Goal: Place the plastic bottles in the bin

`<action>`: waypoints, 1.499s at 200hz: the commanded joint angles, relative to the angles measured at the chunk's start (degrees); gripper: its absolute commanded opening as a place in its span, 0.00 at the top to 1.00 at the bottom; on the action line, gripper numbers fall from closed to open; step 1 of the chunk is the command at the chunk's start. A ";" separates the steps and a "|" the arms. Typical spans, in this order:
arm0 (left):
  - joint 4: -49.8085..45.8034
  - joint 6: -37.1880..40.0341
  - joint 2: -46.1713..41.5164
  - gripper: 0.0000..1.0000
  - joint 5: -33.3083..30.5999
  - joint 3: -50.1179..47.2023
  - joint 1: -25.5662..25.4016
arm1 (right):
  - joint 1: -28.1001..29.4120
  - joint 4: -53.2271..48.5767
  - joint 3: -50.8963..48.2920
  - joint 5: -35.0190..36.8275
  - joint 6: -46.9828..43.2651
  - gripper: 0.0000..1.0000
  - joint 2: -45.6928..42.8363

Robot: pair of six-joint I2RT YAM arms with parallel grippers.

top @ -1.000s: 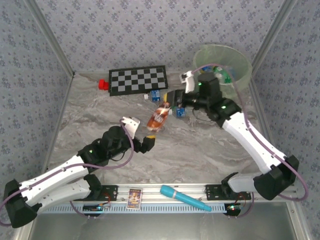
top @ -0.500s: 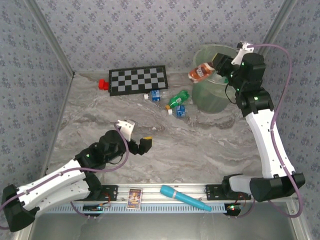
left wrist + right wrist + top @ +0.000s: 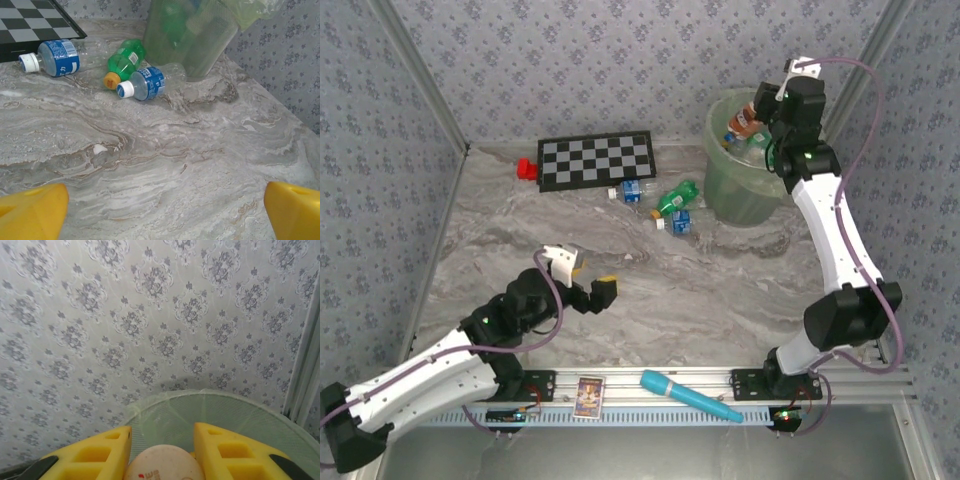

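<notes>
Bottle point(image 3: 740, 123) above bin point(image 3: 735, 195)
My right pincer point(image 3: 760, 118) grips it; light, slippery I think, stiffest near cap; left pincer point(image 3: 582, 278) open

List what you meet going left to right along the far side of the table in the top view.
red block → checkerboard → green bottle → bin
</notes>
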 commanded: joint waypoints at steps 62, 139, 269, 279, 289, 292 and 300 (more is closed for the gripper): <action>-1.17 -0.91 -3.36 0.00 -1.26 -0.63 -0.43 | 3.72 -13.19 7.43 -4.05 -8.46 0.73 12.39; -1.30 -1.29 -4.15 0.00 -1.79 -1.51 -0.43 | 5.42 -18.44 8.35 -2.08 -11.62 0.61 14.37; -0.62 -2.21 -2.07 0.00 -2.23 -1.73 -0.43 | 5.87 -15.14 4.22 -4.81 -4.84 0.00 -1.29; -0.71 -2.41 -1.80 0.00 -2.51 -1.71 -0.45 | 6.34 -14.59 2.29 -4.82 -4.04 0.00 -3.14; -0.75 -2.66 -1.46 0.00 -3.07 -1.77 -0.44 | 6.99 -13.86 -0.02 -4.99 -3.26 0.00 -5.22; -0.71 -2.76 -1.39 0.00 -3.36 -1.82 -0.43 | 7.21 -13.44 -0.77 -4.99 -3.02 0.00 -5.77; -0.64 -3.12 -1.04 0.00 -4.24 -1.95 -0.44 | 7.78 -12.48 -2.84 -5.23 -2.14 0.00 -7.67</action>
